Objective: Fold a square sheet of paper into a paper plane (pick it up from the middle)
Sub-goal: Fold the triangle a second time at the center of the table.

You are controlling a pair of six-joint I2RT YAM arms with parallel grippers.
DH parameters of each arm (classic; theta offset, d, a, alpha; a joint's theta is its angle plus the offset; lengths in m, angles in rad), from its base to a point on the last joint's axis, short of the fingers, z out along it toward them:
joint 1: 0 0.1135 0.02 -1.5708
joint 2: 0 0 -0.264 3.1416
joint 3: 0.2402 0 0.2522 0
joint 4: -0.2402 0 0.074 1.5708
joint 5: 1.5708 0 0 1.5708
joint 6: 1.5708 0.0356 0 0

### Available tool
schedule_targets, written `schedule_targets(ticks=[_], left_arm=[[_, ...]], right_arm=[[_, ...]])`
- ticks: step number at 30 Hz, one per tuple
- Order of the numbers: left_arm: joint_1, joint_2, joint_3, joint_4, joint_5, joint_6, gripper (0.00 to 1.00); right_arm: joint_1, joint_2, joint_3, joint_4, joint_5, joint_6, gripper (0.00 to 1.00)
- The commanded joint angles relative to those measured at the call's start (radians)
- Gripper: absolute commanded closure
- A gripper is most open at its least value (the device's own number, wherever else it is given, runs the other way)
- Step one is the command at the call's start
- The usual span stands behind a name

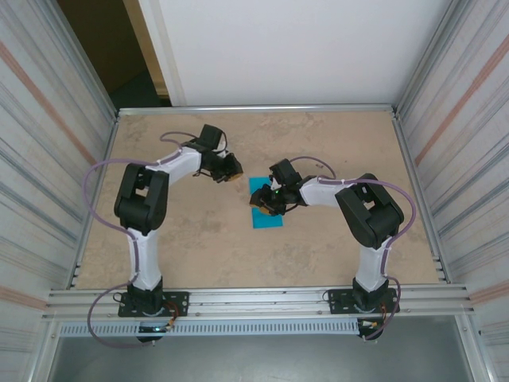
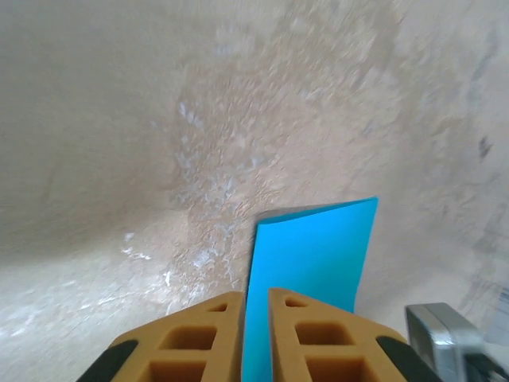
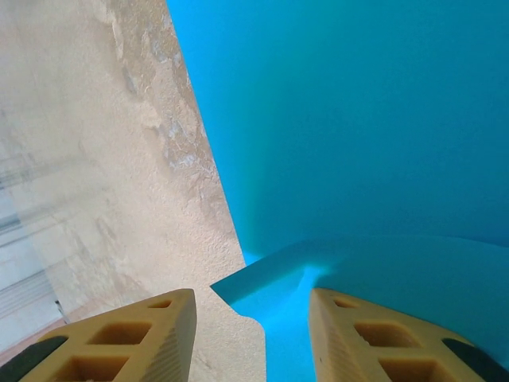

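Note:
The square sheet of paper [image 1: 267, 220] is turquoise blue and lies at mid-table, partly folded. My left gripper [image 1: 235, 169] is at its far-left corner. In the left wrist view the orange fingers [image 2: 203, 322] stand only a narrow slit apart, and a raised part of the paper [image 2: 314, 255] runs into that slit. My right gripper [image 1: 266, 204] hovers low over the sheet's middle. Its jaws [image 3: 250, 306] are apart, straddling a lifted, folded-over corner of the blue paper [image 3: 274, 278] without touching it. More paper [image 3: 358, 119] lies flat beyond.
The beige tabletop [image 1: 191, 239] is bounded by a metal rail at the near edge [image 1: 254, 298] and ribbed side walls [image 1: 48, 159]. A metal part [image 2: 441, 338] sits close to the right of my left fingers.

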Motion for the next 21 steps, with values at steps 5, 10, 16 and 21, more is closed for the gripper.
schedule_targets(ticks=[5, 10, 16, 21], left_arm=[[-0.023, -0.175, -0.204, 0.150, 0.106, -0.041, 0.84], [-0.049, -0.227, -0.287, 0.188, 0.123, -0.059, 0.84], [-0.079, -0.236, -0.331, 0.197, 0.126, -0.065, 0.85], [-0.106, -0.226, -0.342, 0.209, 0.131, -0.068, 0.85]], right_arm=[[0.005, 0.023, -0.012, -0.079, 0.049, -0.015, 0.63], [0.005, 0.025, -0.016, -0.083, 0.054, -0.019, 0.62], [0.002, 0.029, -0.017, -0.089, 0.058, -0.020, 0.72], [0.003, 0.042, -0.017, -0.096, 0.056, -0.019, 0.84]])
